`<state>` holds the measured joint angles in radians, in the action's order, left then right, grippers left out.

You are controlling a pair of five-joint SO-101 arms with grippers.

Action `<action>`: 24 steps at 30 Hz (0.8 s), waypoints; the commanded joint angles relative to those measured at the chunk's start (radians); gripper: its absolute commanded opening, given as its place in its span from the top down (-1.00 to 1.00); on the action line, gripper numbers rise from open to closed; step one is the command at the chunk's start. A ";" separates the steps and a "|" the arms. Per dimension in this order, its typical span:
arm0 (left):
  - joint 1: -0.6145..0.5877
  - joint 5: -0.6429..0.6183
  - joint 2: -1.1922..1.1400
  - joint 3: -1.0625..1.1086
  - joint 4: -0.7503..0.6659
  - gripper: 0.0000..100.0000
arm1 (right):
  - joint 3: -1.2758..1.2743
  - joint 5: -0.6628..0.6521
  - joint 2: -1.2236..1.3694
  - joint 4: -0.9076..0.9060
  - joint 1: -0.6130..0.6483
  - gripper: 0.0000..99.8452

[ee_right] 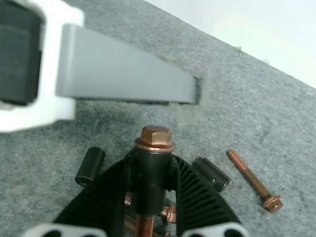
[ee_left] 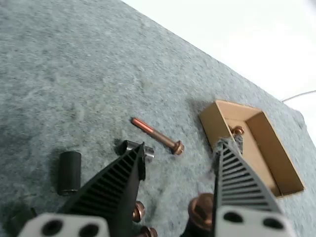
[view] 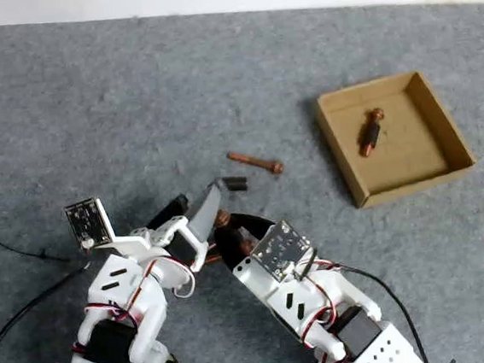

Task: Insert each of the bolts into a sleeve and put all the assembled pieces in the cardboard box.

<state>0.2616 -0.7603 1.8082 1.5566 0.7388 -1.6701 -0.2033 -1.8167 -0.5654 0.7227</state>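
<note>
**Sleeved bolt (ee_right: 155, 139) clamped in right gripper (ee_right: 154, 165) by near edge of table (view: 88, 93)**

Clamped tight on the black sleeve, copper head poking out past the fingertips, shank running back between the jaws. Just beside it, left gripper (ee_left: 183, 150) spread wide and holding nothing, one grey finger (ee_right: 128, 79) lying across just beyond the held head. Beneath the right gripper, a few spare bolts (ee_right: 168, 212) on the table. Farther from the near edge, just past both grippers, a bare sleeve (view: 235, 183) lying flat, and beyond that a loose bolt (view: 255, 162), close but apart. Near the left gripper, a second sleeve (ee_left: 69, 173) on its own. Well apart toward the right edge, the cardboard box (view: 414, 184), mouth up, with one assembled piece (view: 371, 131) lying inside near its middle.
</note>
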 commanded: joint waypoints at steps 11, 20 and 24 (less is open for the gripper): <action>-0.093 -0.005 0.013 -0.012 -0.051 0.57 | 0.004 -0.002 -0.021 0.016 -0.071 0.99; -0.094 -0.008 0.013 0.081 -0.176 0.61 | 0.002 0.000 -0.010 0.156 -0.265 0.99; -0.094 -0.005 0.013 0.081 -0.175 0.89 | 0.005 0.117 -0.008 0.196 -0.404 0.99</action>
<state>0.1757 -0.7603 1.8082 1.6441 0.5854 -1.6701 -0.1542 -1.8167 -0.4350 0.4127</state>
